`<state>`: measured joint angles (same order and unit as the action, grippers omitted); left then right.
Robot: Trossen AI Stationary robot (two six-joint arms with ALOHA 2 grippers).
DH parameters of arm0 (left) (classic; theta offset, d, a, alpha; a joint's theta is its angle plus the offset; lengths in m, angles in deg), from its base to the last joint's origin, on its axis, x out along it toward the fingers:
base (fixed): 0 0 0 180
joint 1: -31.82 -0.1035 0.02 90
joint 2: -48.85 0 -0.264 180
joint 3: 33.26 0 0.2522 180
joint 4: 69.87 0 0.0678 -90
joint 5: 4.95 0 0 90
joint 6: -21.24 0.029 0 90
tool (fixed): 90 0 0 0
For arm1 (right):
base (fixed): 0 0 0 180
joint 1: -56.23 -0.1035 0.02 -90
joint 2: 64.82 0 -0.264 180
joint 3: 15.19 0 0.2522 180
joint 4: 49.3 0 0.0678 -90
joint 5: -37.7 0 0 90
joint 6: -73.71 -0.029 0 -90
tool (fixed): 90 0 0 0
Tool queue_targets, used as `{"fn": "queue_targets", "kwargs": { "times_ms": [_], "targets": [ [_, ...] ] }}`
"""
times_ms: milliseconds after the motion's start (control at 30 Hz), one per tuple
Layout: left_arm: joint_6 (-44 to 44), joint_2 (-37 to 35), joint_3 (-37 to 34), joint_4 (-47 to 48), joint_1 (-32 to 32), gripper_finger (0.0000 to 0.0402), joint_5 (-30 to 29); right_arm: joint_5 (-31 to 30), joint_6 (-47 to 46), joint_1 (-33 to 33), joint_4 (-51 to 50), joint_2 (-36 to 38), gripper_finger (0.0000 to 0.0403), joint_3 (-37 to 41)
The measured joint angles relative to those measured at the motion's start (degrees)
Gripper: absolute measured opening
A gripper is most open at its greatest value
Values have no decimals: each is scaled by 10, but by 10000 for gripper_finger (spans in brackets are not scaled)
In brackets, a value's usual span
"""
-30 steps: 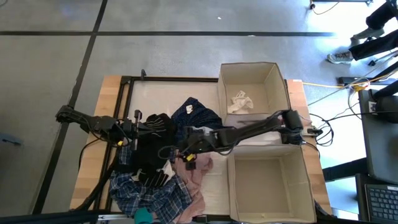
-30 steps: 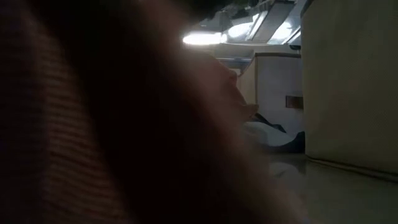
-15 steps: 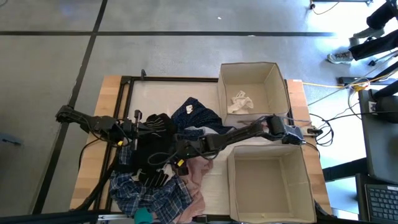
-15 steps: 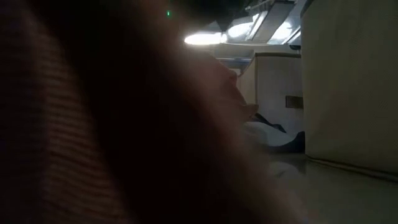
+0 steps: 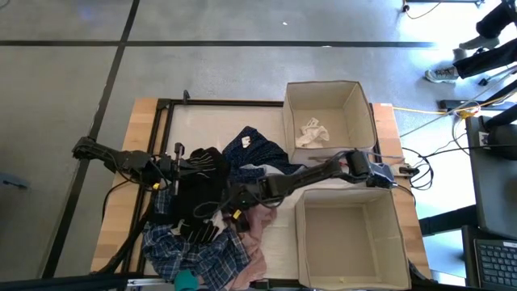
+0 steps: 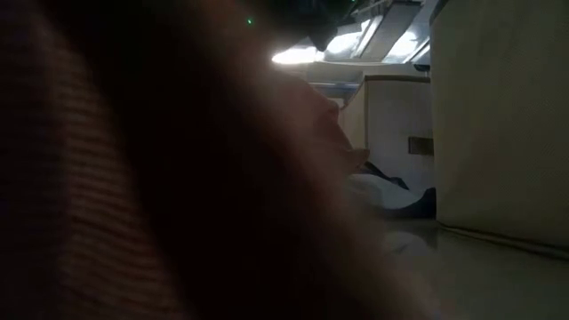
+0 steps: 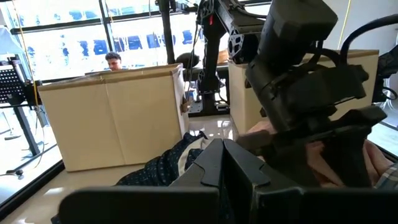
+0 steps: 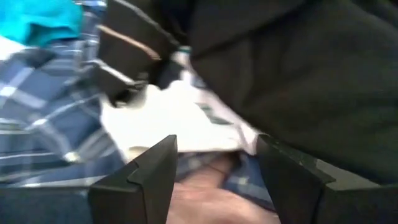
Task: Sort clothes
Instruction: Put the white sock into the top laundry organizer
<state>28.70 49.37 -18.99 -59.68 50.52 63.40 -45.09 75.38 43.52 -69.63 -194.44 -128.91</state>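
The clothes lie heaped at the table's middle and near left: a black piece, a navy one, a pink one, a blue-white plaid one and a small teal piece. A cream-white piece lies in the far box. My right gripper is open and reaches low over the pile, its fingers apart before black cloth, a white patch and plaid. My left gripper waits shut and level at the table's left, beside the black piece. My right gripper slants down from the table's right onto the spot where black cloth meets plaid and pink. Nothing lies pinched between its fingers, and whether the fingertips touch the cloth I cannot tell.
Two beige cardboard boxes stand on the table's right, a far one and a near one. Pink cloth fills most of the low view. A person shows beyond the box in the left wrist view.
My right gripper has gone down and mainly toward the table's near side, tipping further downward. Its fingers have stayed apart. The clothes have not visibly moved.
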Motion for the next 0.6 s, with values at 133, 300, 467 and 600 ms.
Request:
{"fn": "queue_targets", "kwargs": {
  "times_ms": [133, 300, 467, 600],
  "targets": [
    [0, 0, 0, 0, 0, 1, 0, -2, 17, -1, 12, -2, 220, 0],
    [0, 0, 0, 0, 0, 1, 0, -50, 23, 4, 61, -20, 220, 1],
    [0, 1, 0, 0, 0, 1, 0, -79, 36, 5, 72, -26, 220, 0],
    [0, 1, 0, 0, 0, 1, 0, -101, 49, 4, 74, -36, 220, 0]
  ]
}}
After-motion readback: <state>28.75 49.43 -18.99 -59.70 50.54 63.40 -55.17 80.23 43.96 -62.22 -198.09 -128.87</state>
